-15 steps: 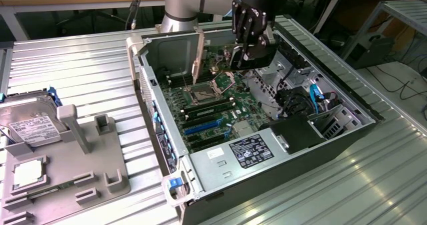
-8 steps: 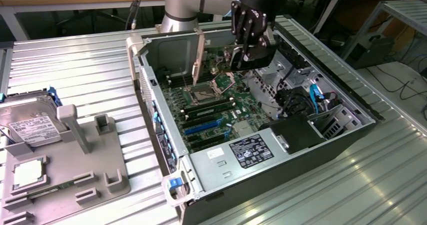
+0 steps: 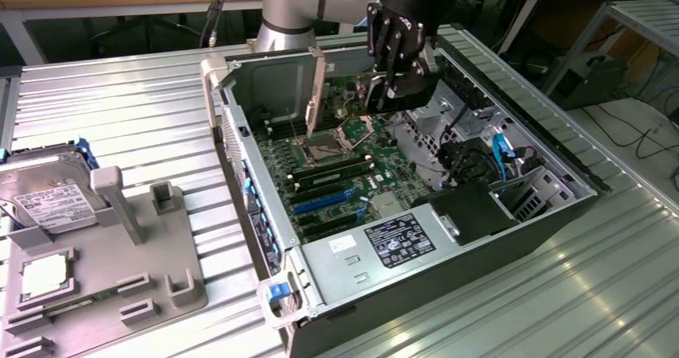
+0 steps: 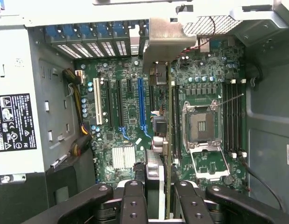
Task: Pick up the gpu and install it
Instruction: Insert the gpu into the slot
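Observation:
The gpu (image 4: 168,140) is a thin green card seen edge-on in the wrist view, running from between my fingers up to its silver end bracket (image 4: 165,42). My gripper (image 4: 159,189) is shut on it, one black finger (image 4: 133,198) on each side. In the exterior view the gripper (image 3: 387,95) hangs inside the open computer case, holding the card upright over the large green motherboard (image 3: 339,167), with the bracket (image 3: 315,87) toward the case's rear wall. The card stands between the long blue slot (image 4: 142,102) and the open CPU socket (image 4: 200,126). I cannot tell whether it touches the board.
The open case (image 3: 244,175) lies on a ribbed metal table. A power supply (image 3: 398,239) fills its near end and drive bays with cables (image 3: 498,159) line the exterior view's right. A grey fixture (image 3: 106,270) with a hard drive (image 3: 48,195) sits at the left.

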Robot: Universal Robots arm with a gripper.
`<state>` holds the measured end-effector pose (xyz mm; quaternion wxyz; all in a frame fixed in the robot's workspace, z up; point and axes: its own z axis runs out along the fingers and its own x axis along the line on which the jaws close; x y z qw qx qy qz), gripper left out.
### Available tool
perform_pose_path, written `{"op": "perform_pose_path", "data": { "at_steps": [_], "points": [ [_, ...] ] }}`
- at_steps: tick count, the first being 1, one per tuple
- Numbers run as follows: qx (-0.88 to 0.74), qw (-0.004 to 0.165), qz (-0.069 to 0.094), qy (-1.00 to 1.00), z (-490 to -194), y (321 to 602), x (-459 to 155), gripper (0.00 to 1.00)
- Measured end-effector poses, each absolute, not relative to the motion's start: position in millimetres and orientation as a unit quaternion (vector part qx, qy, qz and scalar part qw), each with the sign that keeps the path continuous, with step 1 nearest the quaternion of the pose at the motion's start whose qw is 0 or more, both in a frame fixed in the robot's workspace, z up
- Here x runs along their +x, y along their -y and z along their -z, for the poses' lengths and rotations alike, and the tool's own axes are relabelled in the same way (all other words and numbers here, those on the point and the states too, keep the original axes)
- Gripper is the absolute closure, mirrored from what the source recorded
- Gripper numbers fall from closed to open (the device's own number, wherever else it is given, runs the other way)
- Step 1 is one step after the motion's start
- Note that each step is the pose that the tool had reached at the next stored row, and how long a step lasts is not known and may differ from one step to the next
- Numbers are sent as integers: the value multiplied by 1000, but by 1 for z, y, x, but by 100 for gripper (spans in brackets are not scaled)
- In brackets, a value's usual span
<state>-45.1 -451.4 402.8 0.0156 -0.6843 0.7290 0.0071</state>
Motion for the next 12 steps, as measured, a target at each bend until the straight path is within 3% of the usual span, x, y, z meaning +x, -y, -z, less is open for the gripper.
{"op": "perform_pose_path", "data": {
  "at_steps": [12],
  "points": [
    [-689, 16, -7, -725, -401, 451, -45, 72]
  ]
}}
